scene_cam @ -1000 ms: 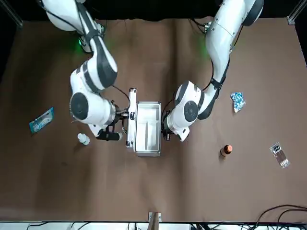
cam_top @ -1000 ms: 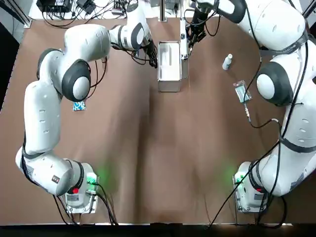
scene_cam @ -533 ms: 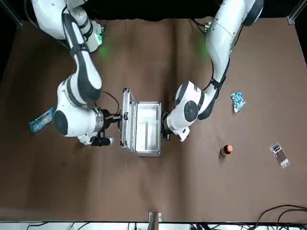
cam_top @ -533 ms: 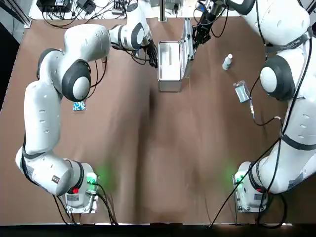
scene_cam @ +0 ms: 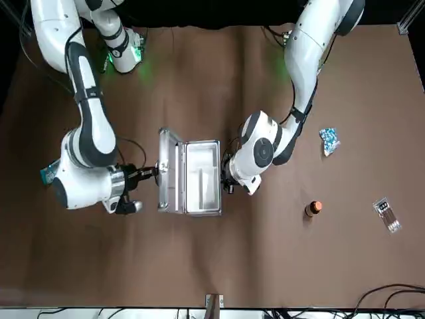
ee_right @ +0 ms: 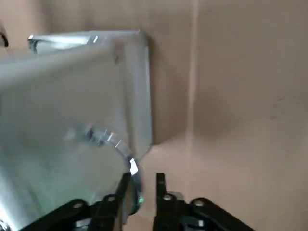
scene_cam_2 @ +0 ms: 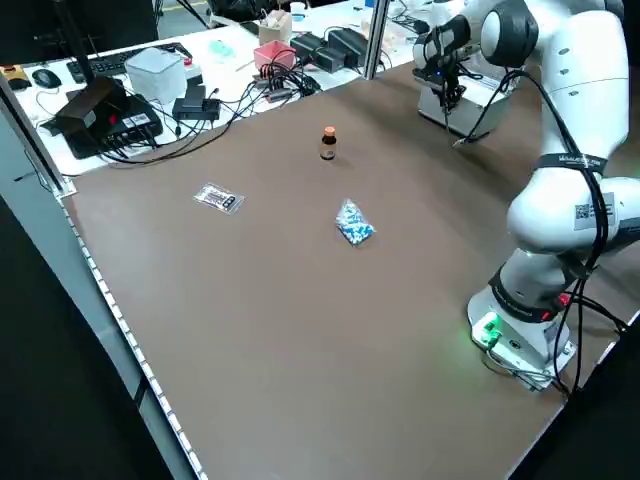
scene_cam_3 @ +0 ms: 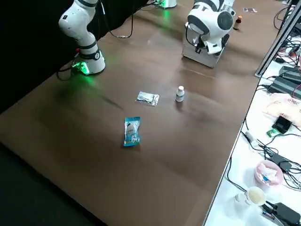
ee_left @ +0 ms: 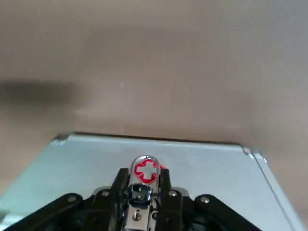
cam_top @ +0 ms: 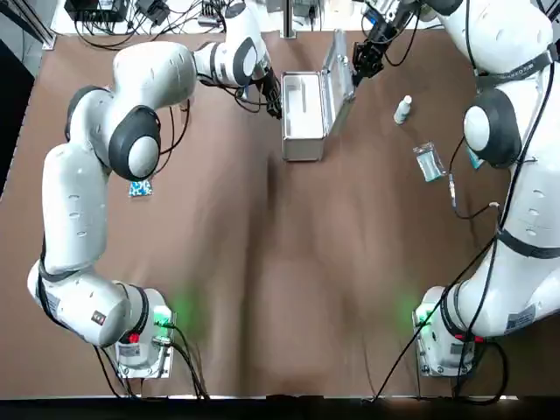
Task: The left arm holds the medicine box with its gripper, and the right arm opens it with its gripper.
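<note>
Left jaws clamped — left gripper [cam_top: 275, 98] grips medicine box [cam_top: 302, 149], right gripper [cam_top: 359, 63] open at lid [cam_top: 338, 83].

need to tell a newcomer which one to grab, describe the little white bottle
Find the open metal medicine box at the table's far middle, held by the left gripper. Past its raised lid, on the robot's right, stands a small white bottle. The clear sachet nearest it lies flat; the bottle stands upright.

Tally: one medicine box [cam_top: 302, 150]; two small bottles, a white bottle [cam_top: 402, 109] and a brown bottle [scene_cam: 313, 209]; two blue packets [scene_cam_2: 352, 222] [scene_cam_3: 132, 131]; two clear sachets [cam_top: 426, 162] [scene_cam_2: 218, 198].
</note>
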`<state>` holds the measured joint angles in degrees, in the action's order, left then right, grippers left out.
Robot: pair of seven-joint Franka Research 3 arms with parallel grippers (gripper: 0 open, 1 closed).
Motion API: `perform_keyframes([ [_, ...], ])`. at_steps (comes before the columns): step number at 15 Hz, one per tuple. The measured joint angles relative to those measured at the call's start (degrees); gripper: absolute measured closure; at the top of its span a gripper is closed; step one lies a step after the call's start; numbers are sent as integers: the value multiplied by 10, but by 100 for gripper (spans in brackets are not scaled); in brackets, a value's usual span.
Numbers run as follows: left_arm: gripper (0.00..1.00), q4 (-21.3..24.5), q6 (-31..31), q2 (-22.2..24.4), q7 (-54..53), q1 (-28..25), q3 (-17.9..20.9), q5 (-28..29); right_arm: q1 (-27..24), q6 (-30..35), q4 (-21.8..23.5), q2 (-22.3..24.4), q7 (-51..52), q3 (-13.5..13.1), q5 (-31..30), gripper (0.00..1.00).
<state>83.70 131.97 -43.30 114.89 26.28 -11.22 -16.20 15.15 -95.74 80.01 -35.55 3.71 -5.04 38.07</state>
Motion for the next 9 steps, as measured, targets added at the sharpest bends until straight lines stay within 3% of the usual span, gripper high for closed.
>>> perform_keyframes([
  [7, 70, 2, 1, -4, -9, -1, 3, 0, -15, 15, -9, -6, 9, -8, -1, 8],
  [8, 70, 2, 1, -4, -9, -1, 3, 0, -19, 24, -12, -6, 9, -8, -1, 0],
  [9, 70, 2, 1, -4, -9, -1, 3, 0, -26, 35, -16, -6, 9, -9, -2, 0],
])
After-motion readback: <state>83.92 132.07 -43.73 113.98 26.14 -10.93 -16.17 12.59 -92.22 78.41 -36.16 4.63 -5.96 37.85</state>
